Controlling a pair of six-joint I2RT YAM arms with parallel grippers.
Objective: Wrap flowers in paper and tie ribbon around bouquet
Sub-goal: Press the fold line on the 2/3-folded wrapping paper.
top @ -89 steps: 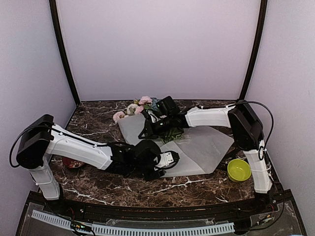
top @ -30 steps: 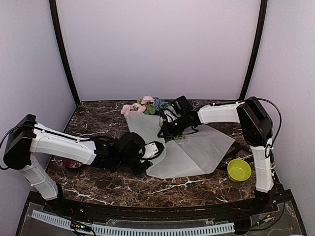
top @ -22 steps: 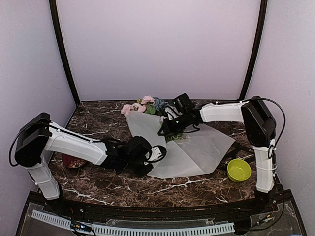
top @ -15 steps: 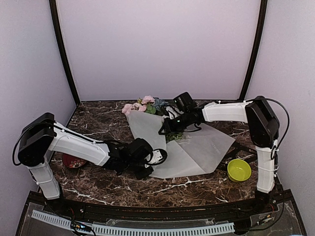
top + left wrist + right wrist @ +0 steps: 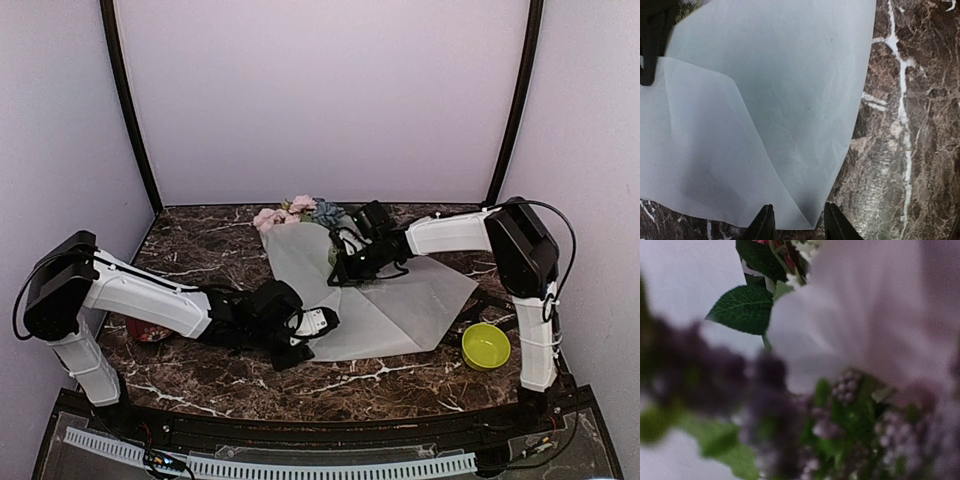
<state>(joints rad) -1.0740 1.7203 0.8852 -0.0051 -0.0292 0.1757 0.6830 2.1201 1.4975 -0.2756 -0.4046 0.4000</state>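
Observation:
The flowers [image 5: 296, 212] lie at the back of the table, blooms pointing left, and the stems are hidden under a folded flap of the frosted paper [image 5: 400, 300]. My right gripper [image 5: 338, 275] rests on that flap over the stems. Its wrist view is filled with blurred blooms and a green leaf [image 5: 745, 307], so the fingers are hidden. My left gripper [image 5: 320, 322] sits at the sheet's near-left corner. In its wrist view the paper [image 5: 790, 100] shows a diagonal fold, and its corner lies between the parted tips of the gripper [image 5: 798, 225]. The ribbon lies at the right, between the paper and the bowl.
A yellow-green bowl [image 5: 486, 346] stands at the right, near the right arm's base. A red object [image 5: 148, 330] peeks out beneath the left arm. Black frame posts and lilac walls close in the dark marble table [image 5: 200, 260].
My left gripper has drawn back toward the near edge to the paper's corner, its jaws a little narrower. The right gripper and the flowers have shifted slightly right.

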